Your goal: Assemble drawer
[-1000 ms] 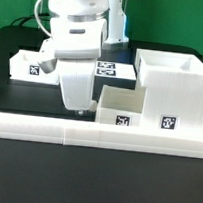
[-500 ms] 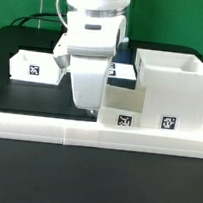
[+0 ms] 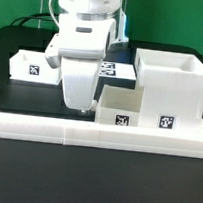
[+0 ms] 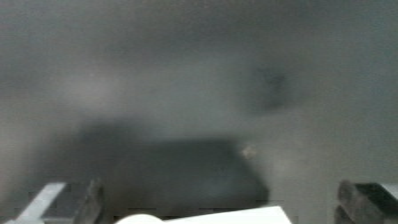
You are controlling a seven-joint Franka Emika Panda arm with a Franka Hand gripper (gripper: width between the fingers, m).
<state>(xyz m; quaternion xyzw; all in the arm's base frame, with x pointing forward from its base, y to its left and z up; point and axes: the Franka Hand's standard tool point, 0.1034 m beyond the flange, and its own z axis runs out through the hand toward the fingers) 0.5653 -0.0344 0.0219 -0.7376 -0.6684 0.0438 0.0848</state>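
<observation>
Half a second on, the arm [image 3: 83, 47] has shifted toward the exterior view's left, jaws spread wide.

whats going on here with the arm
The robot arm's tool hangs low, open and empty, right beside a small white tray. That tray sits just left of the big white shell; a second tray sits apart on the exterior view's left. Neither tray is inside the shell.
</observation>
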